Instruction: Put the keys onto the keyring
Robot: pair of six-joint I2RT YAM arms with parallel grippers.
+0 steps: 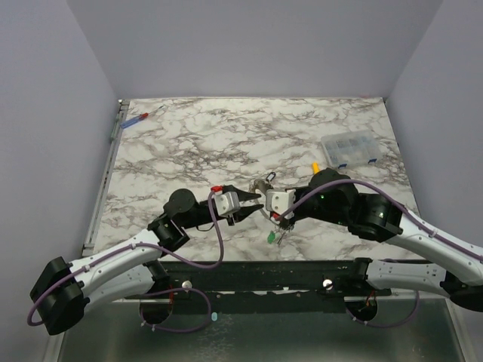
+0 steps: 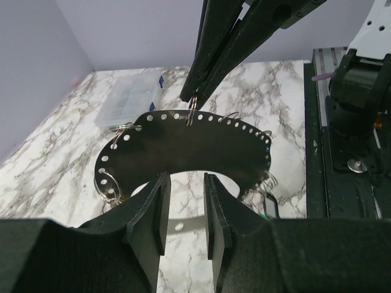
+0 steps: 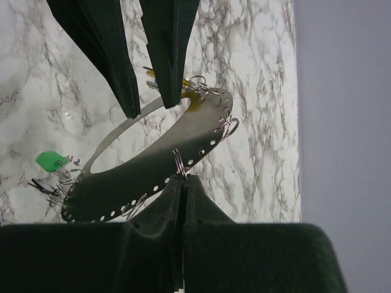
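Tilted, hole-rimmed flat silver keyring [image 3: 195, 128], green-capped key [image 3: 51, 160] at its lower end.

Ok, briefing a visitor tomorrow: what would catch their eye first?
The left arm and right arm meet nose to nose over the marble table, at a flat metal ring punched with holes. The right jaws pinch a small wire loop on its rim; a green-capped key shows beside it.

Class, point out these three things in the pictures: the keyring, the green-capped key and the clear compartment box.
keyring [image 2: 183, 149]: left wrist view, on its flat perforated band.
green-capped key [image 3: 51, 160]: right wrist view, on the green cap.
clear compartment box [image 1: 349, 148]: top external view, on its lid.
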